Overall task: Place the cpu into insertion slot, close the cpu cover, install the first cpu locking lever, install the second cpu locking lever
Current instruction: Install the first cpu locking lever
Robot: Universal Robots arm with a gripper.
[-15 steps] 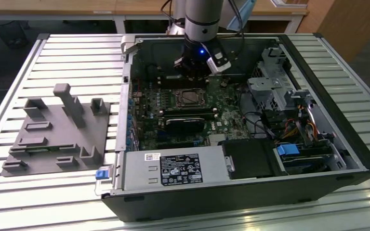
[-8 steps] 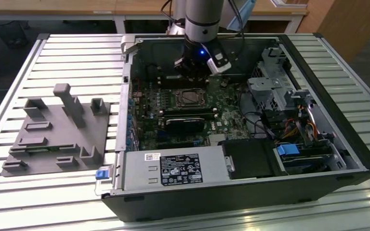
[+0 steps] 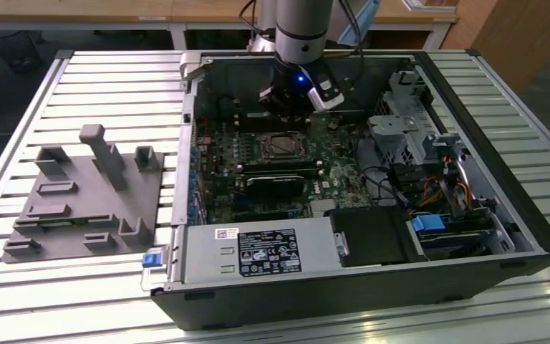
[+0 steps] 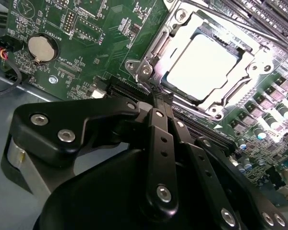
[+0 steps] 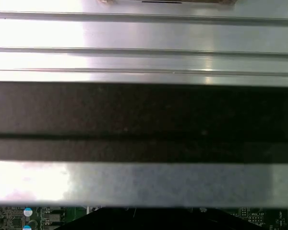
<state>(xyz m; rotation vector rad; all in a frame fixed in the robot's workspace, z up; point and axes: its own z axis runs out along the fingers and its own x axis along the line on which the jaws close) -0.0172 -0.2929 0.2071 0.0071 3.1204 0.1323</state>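
An open computer case (image 3: 351,279) lies flat on a slatted metal tabletop (image 3: 94,72), its green motherboard (image 3: 223,161) facing up. The robot arm (image 3: 299,29) comes down from twelve o'clock in the exterior view, and its tool (image 3: 289,104) hangs inside the case just beyond the socket, toward twelve o'clock from it; the arm's body hides the board directly beneath it. In the second wrist view the tool (image 4: 159,96) appears as black linked fingers (image 4: 156,124) drawn together to a narrow tip, nothing held between them, the tip close to the near corner of the socket frame; whether it touches the frame is hard to make out. The cpu (image 4: 201,67) sits flat inside the insertion slot (image 4: 149,62), its pale top glaring under bright light, so its edges are washed out. The cpu cover (image 4: 235,88) lies down around the chip as a silver frame. Levers beside the frame can be told apart from the glare. In the exterior view the insertion slot (image 3: 281,147) is a small dark square near the case's centre, with a black heatsink block (image 3: 275,185) at six o'clock from it. A round coin battery (image 4: 42,48) sits on the board at nine o'clock from the socket in the second wrist view. The first wrist view is mostly blurred metal bands and a dark strip, with a sliver of board (image 5: 19,218) cut off at the edge. A grey fixture tray (image 3: 89,208) rests on the tabletop at nine o'clock from the case.
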